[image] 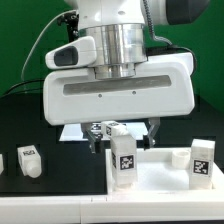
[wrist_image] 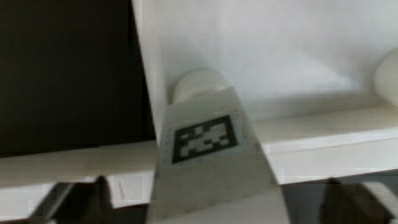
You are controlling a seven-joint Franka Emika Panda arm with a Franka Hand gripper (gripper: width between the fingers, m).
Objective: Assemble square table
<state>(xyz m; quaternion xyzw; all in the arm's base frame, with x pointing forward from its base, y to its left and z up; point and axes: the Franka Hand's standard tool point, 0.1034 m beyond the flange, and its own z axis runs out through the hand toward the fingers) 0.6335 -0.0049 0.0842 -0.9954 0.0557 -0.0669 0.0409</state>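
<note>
The white square table top [image: 160, 178] lies at the front, toward the exterior view's right. One white leg [image: 123, 152] with a tag stands upright at the top's near-left corner. My gripper [image: 123, 130] hangs right above it, with a finger on each side and a gap to the leg. In the wrist view the leg [wrist_image: 205, 140] runs up between my open gripper [wrist_image: 210, 200], whose dark fingers [wrist_image: 71, 200] stand clear of it, over the table top [wrist_image: 267, 55]. A second tagged leg [image: 203, 160] stands at the top's right corner.
A loose tagged leg [image: 28, 160] lies on the black table at the exterior view's left, with another white part [image: 2, 160] at the far left edge. A flat white sheet [image: 75, 131] lies behind, under the arm. Green wall behind.
</note>
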